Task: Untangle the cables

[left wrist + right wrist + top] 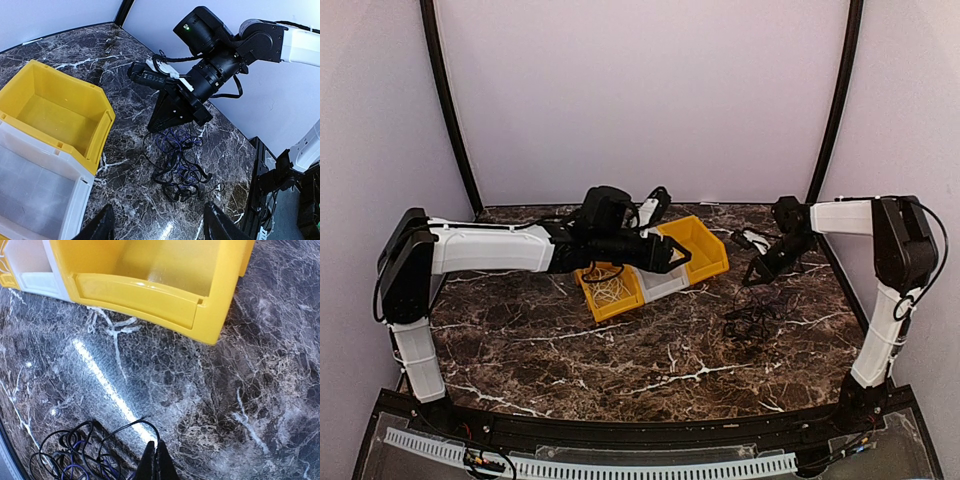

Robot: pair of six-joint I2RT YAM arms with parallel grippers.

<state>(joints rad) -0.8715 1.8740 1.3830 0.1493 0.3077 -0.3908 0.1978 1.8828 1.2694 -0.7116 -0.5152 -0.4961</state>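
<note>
Right wrist view has the right tool at the bottom centre of the frame. Its fingers are pressed together and a thin black strand arcs off the tips, so it appears to be pinching one loop of the cables. Their dark tangle lies on the table in the lower left corner. In the left wrist view the same heap sits in the lower middle of the frame, with strands rising to that tool's tip. The left tool hangs spread wide and empty at the bottom edge, near the yellow bin. In the top view a pale cord seems to lie in the other yellow bin. My reading is that one black strand is being drawn out of the knot. The next move calls for the right tool to open and let go of the strand, then close again.
</note>
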